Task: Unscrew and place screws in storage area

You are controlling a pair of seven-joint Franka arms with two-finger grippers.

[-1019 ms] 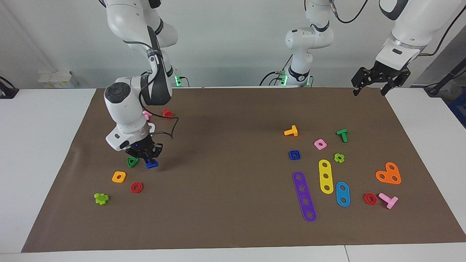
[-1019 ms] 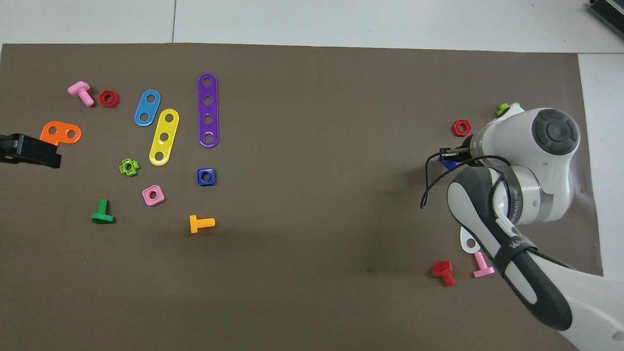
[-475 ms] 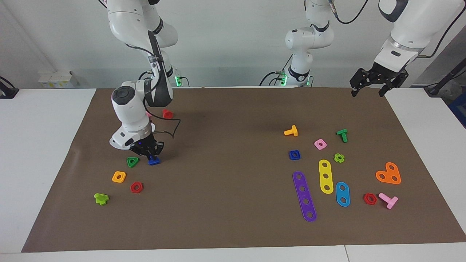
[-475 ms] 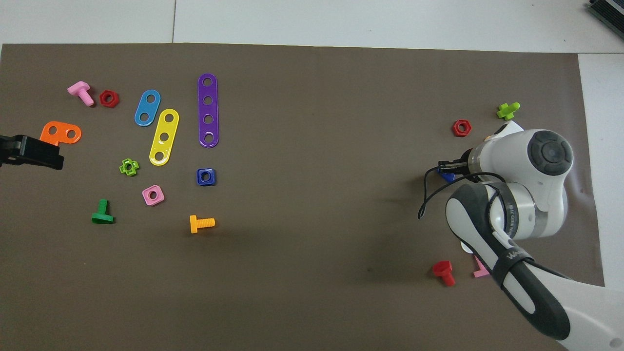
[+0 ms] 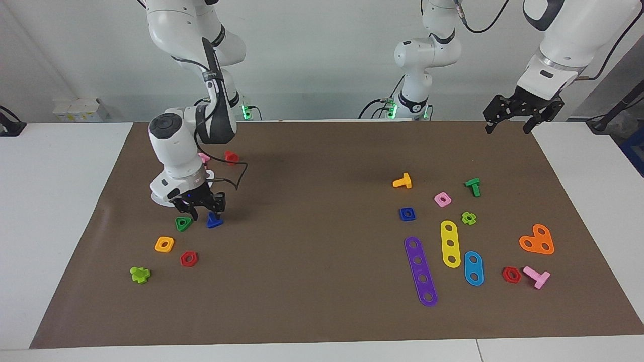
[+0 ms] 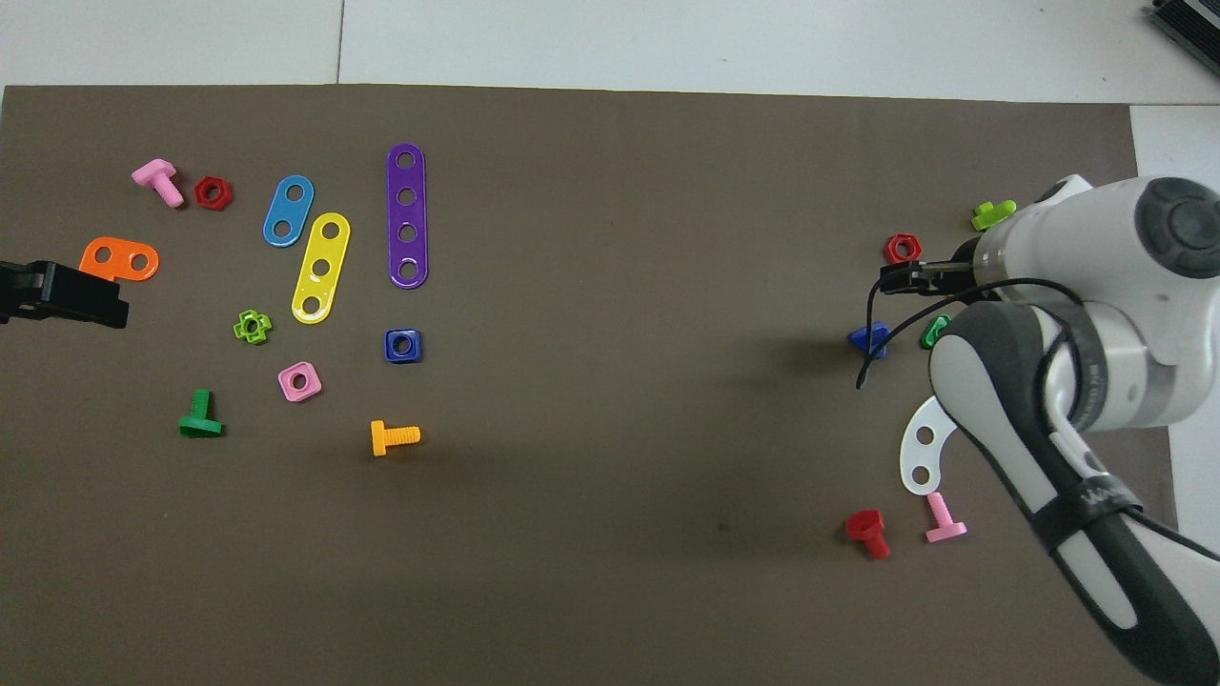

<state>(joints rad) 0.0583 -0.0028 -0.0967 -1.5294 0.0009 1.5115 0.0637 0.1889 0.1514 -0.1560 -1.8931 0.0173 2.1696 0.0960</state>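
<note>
The blue triangular-headed bolt (image 5: 214, 221) lies free on the brown paper mat (image 5: 322, 166) toward the right arm's end, beside the green triangular nut (image 5: 183, 223). It also shows in the overhead view (image 6: 870, 340). My right gripper (image 5: 205, 209) hangs open just above the bolt and the nut and holds nothing; in the overhead view (image 6: 901, 276) its tip shows by the red hex nut. My left gripper (image 5: 518, 119) waits open and empty, raised over the mat's corner at the left arm's end, and shows in the overhead view (image 6: 59, 295).
Around the bolt lie an orange nut (image 5: 164, 244), a red hex nut (image 5: 188, 259), a lime cross piece (image 5: 140, 274), a red bolt (image 5: 231, 157), a pink bolt (image 6: 945, 519) and a white curved plate (image 6: 923, 446). Strips, nuts and bolts lie toward the left arm's end, including a purple strip (image 5: 420, 270).
My right gripper has opened and lifted off the blue bolt, which now lies free on the mat. The left arm has barely moved.
</note>
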